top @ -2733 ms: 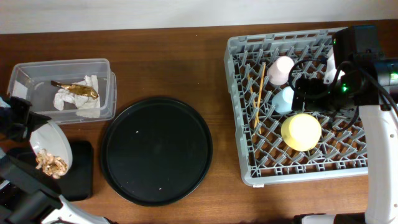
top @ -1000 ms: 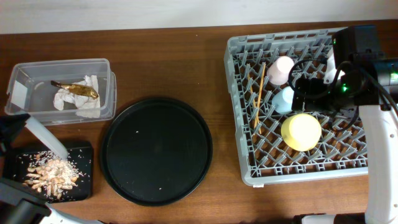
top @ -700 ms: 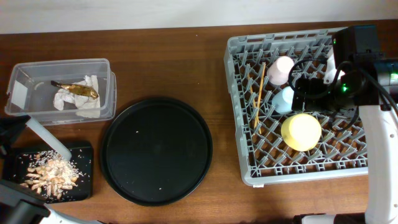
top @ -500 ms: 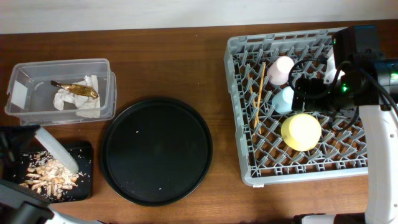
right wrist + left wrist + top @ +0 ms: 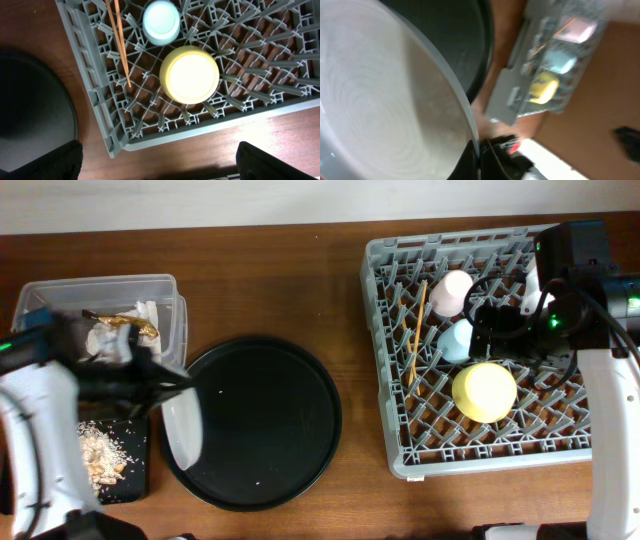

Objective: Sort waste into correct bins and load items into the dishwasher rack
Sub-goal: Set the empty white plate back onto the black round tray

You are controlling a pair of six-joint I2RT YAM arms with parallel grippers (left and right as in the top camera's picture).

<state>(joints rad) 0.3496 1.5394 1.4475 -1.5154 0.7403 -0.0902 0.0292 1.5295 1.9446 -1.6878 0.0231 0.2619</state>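
Observation:
My left gripper [image 5: 178, 388] is shut on the rim of the pale grey plate [image 5: 182, 430], which hangs tilted on edge over the left side of the round black tray [image 5: 260, 420]. The left wrist view shows the plate [image 5: 385, 100] pinched at the gripper [image 5: 480, 161]. Food scraps [image 5: 100, 452] lie on the flat black tray [image 5: 128, 485]. The clear box [image 5: 60, 292] holds the napkin and wrapper [image 5: 125, 330]. In the dishwasher rack [image 5: 400, 455] sit the yellow bowl [image 5: 484, 392], blue cup [image 5: 457, 340], pink cup [image 5: 455, 290] and chopsticks [image 5: 415, 330]. My right gripper [image 5: 157, 156] hovers open above the rack.
The rack [image 5: 105, 125] fills the table's right side, its front edge near the table edge. Bare wood lies between the round tray and the rack.
My left arm has swung right with the plate, from above the flat black tray to the round tray's left edge. The right arm has not moved.

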